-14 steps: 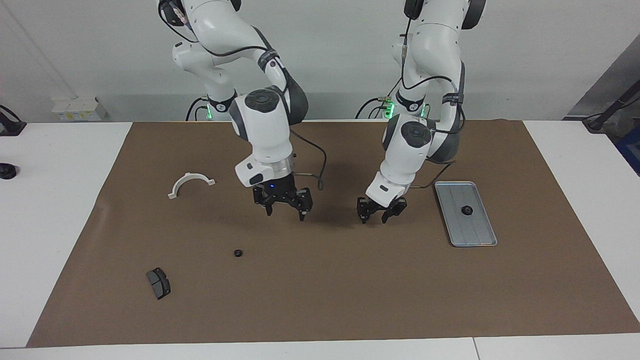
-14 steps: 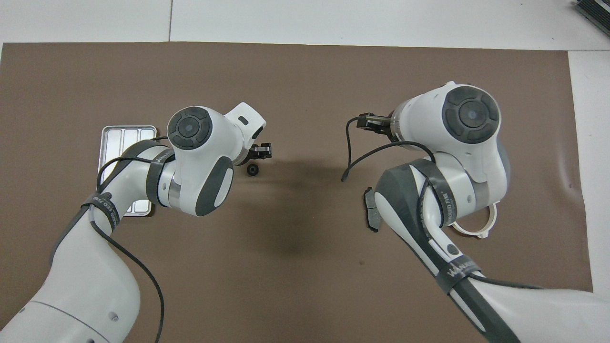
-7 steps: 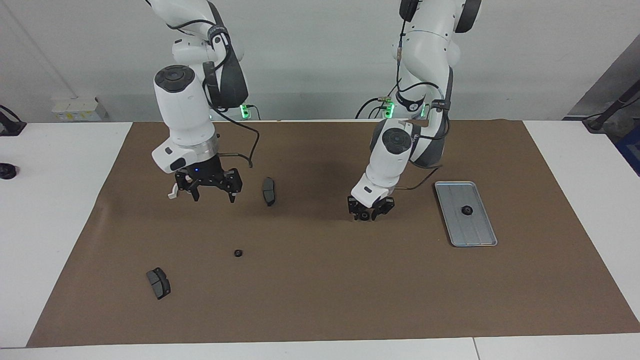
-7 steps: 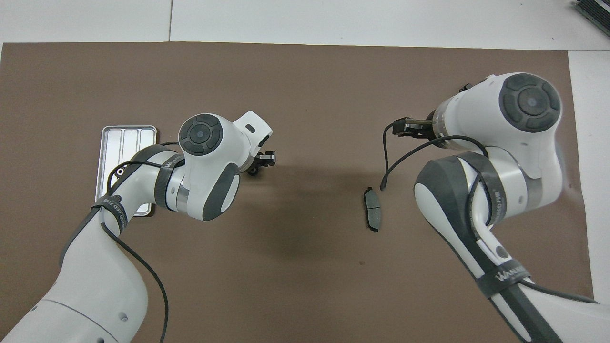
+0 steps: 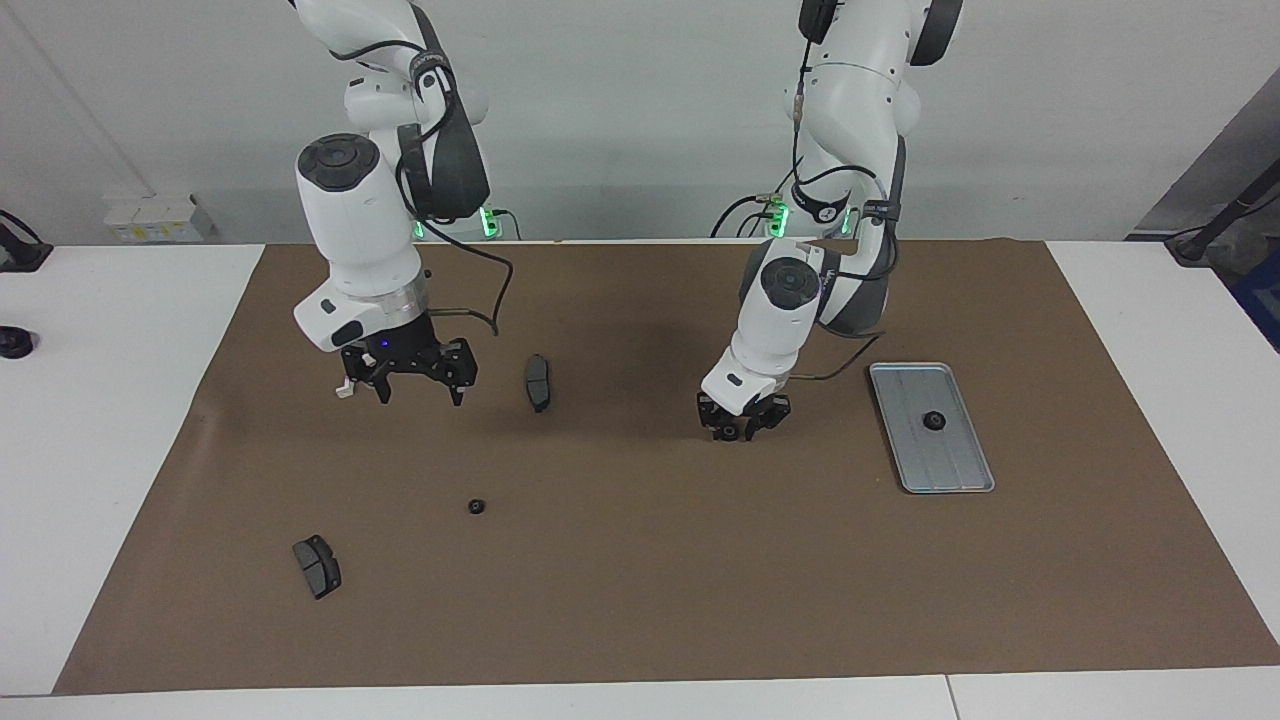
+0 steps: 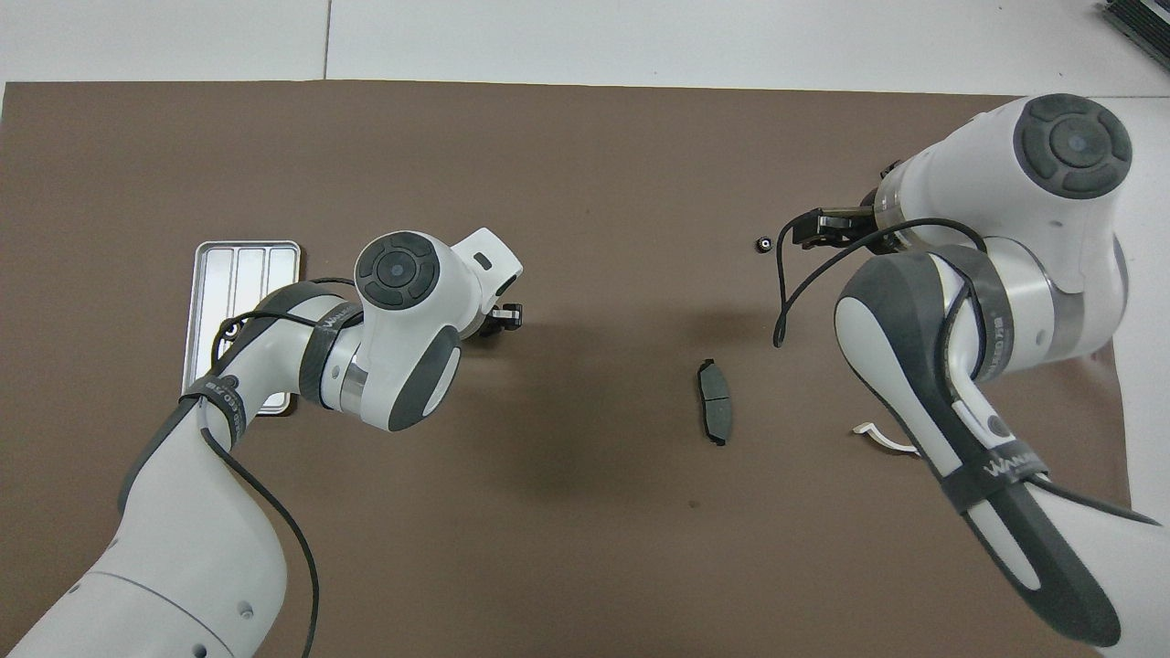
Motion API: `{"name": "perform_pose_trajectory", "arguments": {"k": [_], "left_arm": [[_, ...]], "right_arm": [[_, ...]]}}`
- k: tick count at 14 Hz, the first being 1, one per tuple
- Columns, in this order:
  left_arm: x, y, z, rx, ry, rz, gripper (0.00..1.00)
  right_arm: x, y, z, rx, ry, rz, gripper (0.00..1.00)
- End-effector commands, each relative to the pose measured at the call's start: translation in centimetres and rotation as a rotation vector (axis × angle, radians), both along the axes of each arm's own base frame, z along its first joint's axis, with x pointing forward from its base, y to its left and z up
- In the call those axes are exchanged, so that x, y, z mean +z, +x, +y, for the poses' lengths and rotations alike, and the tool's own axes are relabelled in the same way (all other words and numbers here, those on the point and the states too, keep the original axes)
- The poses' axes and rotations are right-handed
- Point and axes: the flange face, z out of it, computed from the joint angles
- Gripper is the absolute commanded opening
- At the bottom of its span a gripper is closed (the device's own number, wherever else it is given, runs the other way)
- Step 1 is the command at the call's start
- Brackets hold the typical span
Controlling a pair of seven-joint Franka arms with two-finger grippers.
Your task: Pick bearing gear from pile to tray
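Note:
My left gripper [image 5: 738,428] is down at the mat in the middle of the table, beside the tray, and closing on a black gear [image 5: 732,432]. It also shows in the overhead view [image 6: 501,319]. The silver ribbed tray [image 5: 950,465] holds one black gear [image 5: 933,420]; my left arm partly covers the tray in the overhead view [image 6: 239,270]. Another gear [image 5: 477,506] [image 6: 763,243] lies loose on the mat. My right gripper [image 5: 420,385] [image 6: 823,228] hangs open and empty near the loose gear; the white half-ring [image 5: 345,388] [image 6: 882,439] is mostly hidden.
One dark grey brake pad [image 5: 538,381] [image 6: 715,413] lies between the two grippers. A second brake pad [image 5: 317,565] lies farther from the robots, toward the right arm's end of the brown mat [image 5: 640,600].
My right arm swung from the middle toward my right, uncovering a brake pad. My left gripper lowered slightly and is closing on the gear.

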Motion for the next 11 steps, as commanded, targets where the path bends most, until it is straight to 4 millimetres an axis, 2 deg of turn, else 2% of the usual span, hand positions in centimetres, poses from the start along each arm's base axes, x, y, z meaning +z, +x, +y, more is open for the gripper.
{"name": "perform_pose_trajectory", "arguments": {"k": [1, 5, 7, 9, 11], "left_arm": [[-0.1, -0.8, -0.3, -0.019, 0.015, -0.004, 0.32], [0.3, -0.4, 0.1, -0.012, 0.018, 0.002, 0.1], [2.0, 1.4, 1.0, 0.01, 0.017, -0.002, 0.02], [4.3, 5.0, 4.6, 0.059, 0.019, 0.002, 0.0], [5.6, 7.2, 8.9, 0.064, 0.019, 0.029, 0.0]], "right_arm": [[-3.2, 3.3, 0.1, 0.015, 0.02, -0.029, 1.0], [-8.3, 5.1, 0.8, 0.02, 0.028, -0.017, 1.0], [-10.6, 5.6, 1.3, 0.027, 0.034, -0.027, 1.0], [-11.9, 5.7, 1.8, 0.029, 0.041, -0.023, 1.0], [-12.5, 5.6, 1.9, 0.017, 0.059, -0.012, 0.99]]}}
